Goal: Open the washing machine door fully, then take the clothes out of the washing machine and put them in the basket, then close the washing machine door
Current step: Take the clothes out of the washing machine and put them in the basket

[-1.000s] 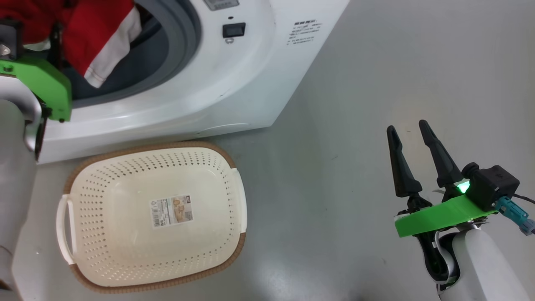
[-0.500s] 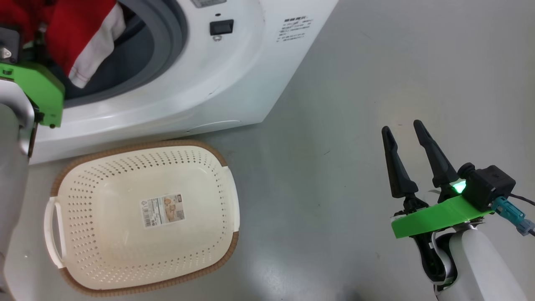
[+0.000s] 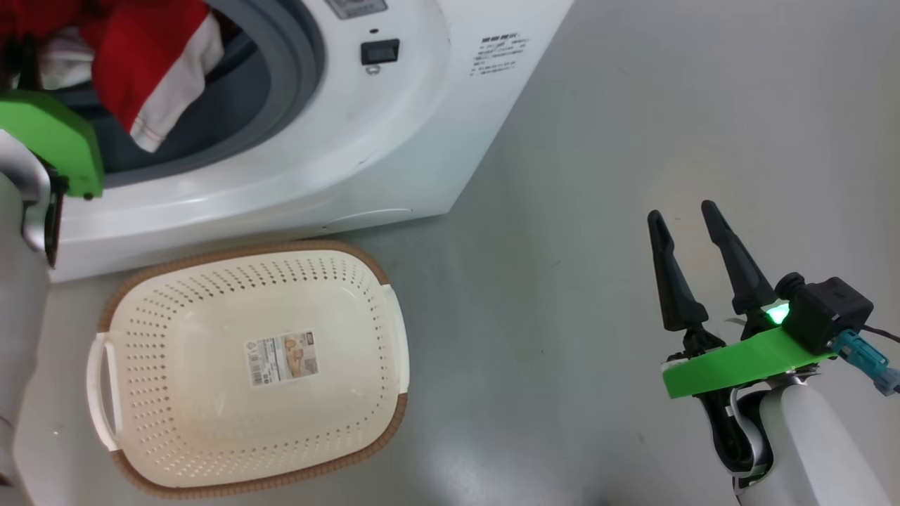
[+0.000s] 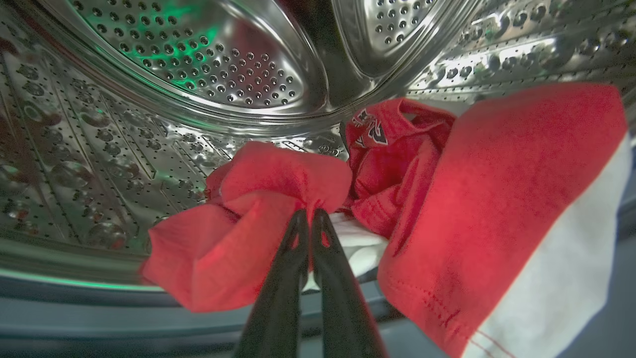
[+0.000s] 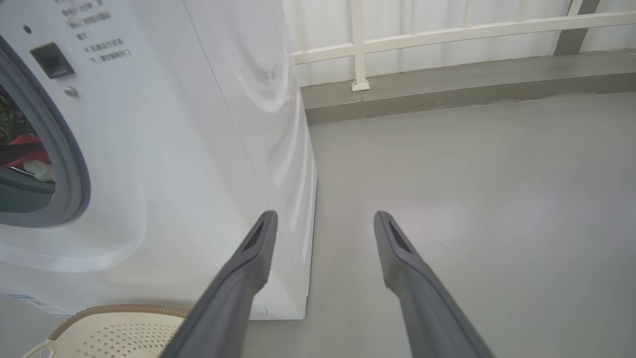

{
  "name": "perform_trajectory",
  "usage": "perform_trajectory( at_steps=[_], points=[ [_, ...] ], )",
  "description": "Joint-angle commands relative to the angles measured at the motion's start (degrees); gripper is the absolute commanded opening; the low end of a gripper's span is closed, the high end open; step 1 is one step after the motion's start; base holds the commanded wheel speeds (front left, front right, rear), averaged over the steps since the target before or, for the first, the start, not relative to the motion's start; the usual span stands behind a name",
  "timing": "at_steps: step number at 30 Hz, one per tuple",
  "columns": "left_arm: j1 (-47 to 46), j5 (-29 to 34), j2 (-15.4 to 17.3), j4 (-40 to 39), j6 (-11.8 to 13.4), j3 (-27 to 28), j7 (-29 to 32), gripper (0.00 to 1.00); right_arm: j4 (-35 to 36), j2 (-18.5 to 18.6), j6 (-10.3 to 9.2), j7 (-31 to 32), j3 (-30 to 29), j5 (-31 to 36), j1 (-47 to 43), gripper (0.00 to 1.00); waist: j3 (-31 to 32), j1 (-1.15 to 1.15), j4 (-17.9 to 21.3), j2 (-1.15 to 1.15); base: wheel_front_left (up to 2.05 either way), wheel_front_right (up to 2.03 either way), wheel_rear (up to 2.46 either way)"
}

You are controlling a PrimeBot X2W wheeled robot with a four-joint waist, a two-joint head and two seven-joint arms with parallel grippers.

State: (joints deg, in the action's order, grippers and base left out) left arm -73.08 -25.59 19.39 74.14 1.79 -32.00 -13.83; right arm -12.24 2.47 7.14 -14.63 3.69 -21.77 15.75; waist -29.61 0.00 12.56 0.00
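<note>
Red clothes (image 4: 487, 209) with white panels lie in the steel drum of the washing machine (image 3: 394, 140); a red-and-white sleeve (image 3: 151, 77) hangs over the grey gasket. In the left wrist view my left gripper (image 4: 308, 214) is shut on a fold of the red clothes at the drum's mouth. In the head view its green mount sits at the opening. The cream basket (image 3: 380, 281) stands empty on the floor in front of the machine. My right gripper (image 3: 682, 214) hovers open over bare floor at the right, holding nothing. The washing machine door is out of view.
The grey floor (image 3: 598, 126) stretches to the right of the machine. A white railing (image 5: 447, 30) and a low kerb run along the back in the right wrist view. A corner of the basket (image 5: 109, 328) shows below the washing machine (image 5: 208, 149) there.
My left gripper has shut on the red fabric inside the drum. The head camera shifted slightly; the right arm stays where it was.
</note>
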Motion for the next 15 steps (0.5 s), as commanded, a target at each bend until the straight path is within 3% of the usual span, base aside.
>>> perform_trajectory(
  at_steps=[1, 8, 15],
  points=[
    [-0.01, -1.43, 2.08, -1.57, -0.56, 2.29, -0.87, 0.00, 1.18, 0.41, 0.35, -0.37, 0.59, -0.40, 0.09, 1.00, 0.88, 0.00, -0.62, 0.00, 0.00, 0.00, 0.00],
    [6.26, -6.04, 1.38, -12.93, -1.87, 10.54, -1.15, 0.00, 0.97, 0.41, 0.35, -0.37, -0.20, 0.63, -0.73, 1.00, 3.23, 0.00, -2.67, 0.00, 0.00, 0.00, 0.00],
    [14.19, -6.07, -1.17, -23.21, -3.80, 19.39, -1.16, 0.00, 0.49, 0.41, 0.35, -0.37, -0.79, 1.75, -1.70, 1.00, 5.72, 0.00, -4.35, 0.00, 0.00, 0.00, 0.00]
  ],
)
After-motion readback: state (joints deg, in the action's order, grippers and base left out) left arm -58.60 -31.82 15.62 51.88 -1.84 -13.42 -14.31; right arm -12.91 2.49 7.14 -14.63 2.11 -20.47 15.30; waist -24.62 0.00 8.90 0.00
